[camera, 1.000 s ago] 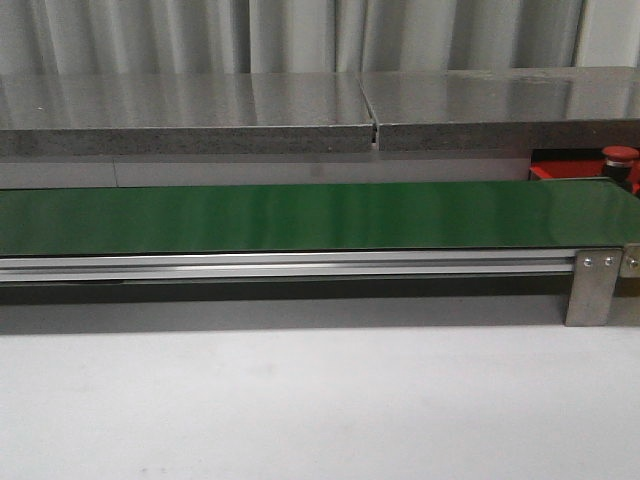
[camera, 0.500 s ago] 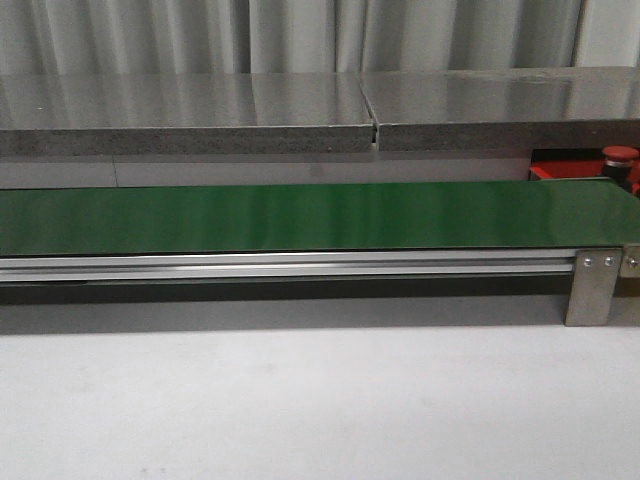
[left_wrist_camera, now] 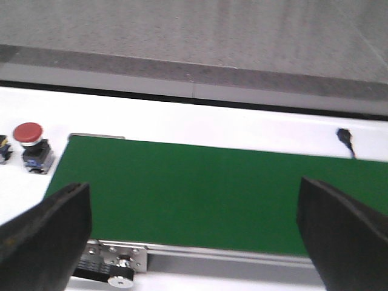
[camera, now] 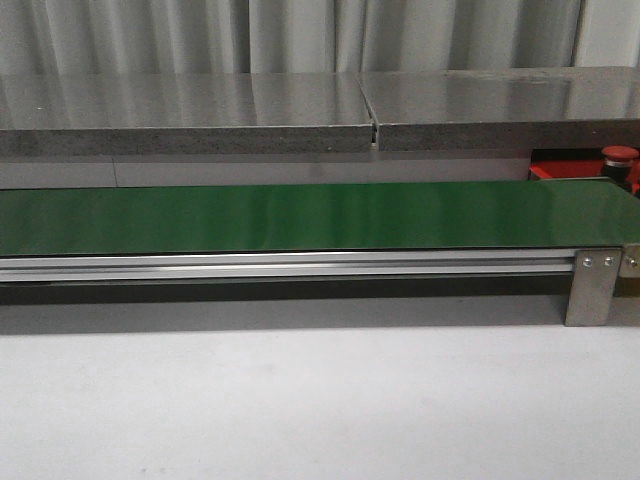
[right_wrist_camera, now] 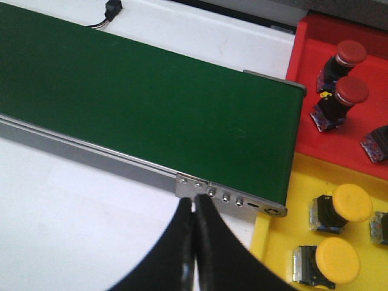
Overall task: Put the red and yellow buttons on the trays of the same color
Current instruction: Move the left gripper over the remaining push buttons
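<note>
In the right wrist view a red tray (right_wrist_camera: 303, 60) holds two red buttons (right_wrist_camera: 350, 53) (right_wrist_camera: 351, 91), and a yellow tray (right_wrist_camera: 279, 254) beside it holds two yellow buttons (right_wrist_camera: 351, 203) (right_wrist_camera: 337, 259). My right gripper (right_wrist_camera: 194, 206) is shut and empty over the white table near the belt's end bracket. In the left wrist view my left gripper (left_wrist_camera: 194, 224) is open wide and empty over the green belt (left_wrist_camera: 212, 194). A red button (left_wrist_camera: 28, 133) stands on the white surface past the belt's end. In the front view a red button (camera: 620, 154) and a bit of red tray (camera: 548, 171) show at far right.
The long green belt (camera: 300, 215) on an aluminium frame (camera: 300, 265) crosses the front view, with a steel bracket (camera: 590, 285) at its right. A grey stone ledge (camera: 300, 110) runs behind it. A black cable plug (left_wrist_camera: 344, 134) lies beyond the belt.
</note>
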### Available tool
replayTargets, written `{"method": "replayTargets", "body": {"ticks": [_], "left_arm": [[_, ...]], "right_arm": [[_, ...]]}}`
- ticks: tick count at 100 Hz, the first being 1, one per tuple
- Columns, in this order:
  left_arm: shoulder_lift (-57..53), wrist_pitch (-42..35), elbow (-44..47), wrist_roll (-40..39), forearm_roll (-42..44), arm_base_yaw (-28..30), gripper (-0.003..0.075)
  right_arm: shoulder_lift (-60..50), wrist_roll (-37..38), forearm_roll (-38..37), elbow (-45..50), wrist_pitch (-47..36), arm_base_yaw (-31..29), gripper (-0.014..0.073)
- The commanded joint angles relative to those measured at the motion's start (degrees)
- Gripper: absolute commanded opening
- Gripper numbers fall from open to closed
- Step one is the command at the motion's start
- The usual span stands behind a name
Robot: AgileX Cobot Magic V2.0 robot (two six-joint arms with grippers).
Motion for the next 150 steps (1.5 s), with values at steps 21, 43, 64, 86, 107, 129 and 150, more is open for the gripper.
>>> {"method": "replayTargets", "body": {"ticks": [21,43,64,86,107,129,150], "left_arm": [[20.72,1.27,-19.59,-3.58,-3.67,12.2,0.0671],[35.68,6.34,-29.66,-3.58,-5.49,16.91,0.0671],[47.24,9.18,-37.27,-3.58,-7.25,18.58,0.0671],[56.72,10.5,-43.25,-3.58,-12.03,21.03,0.0671],[63.35,10.77,-47.21,-3.58,-15.37,22.32,0.0671],[68.56,10.18,-50.56,-3.58,-15.49,22.56,0.0671],[72.21,8.91,-53.88,-4.3,-15.63,22.56,0.0671]], "right_arm": [[-0.85,-0.58,0.26,-1.36,-3.34,0.04,-0.0068],[-0.85,-0.58,0.26,-1.36,-3.34,0.04,-0.0068],[-0.85,-0.58,0.26,-1.36,-3.34,0.04,-0.0068],[-0.85,-0.58,0.26,-1.36,-3.34,0.04,-0.0068],[-0.85,-0.58,0.26,-1.36,-3.34,0.04,-0.0068],[-0.85,-0.58,0.26,-1.36,-3.34,0.04,-0.0068],[-0.85,-0.58,0.26,-1.36,-3.34,0.04,-0.0068]]}}
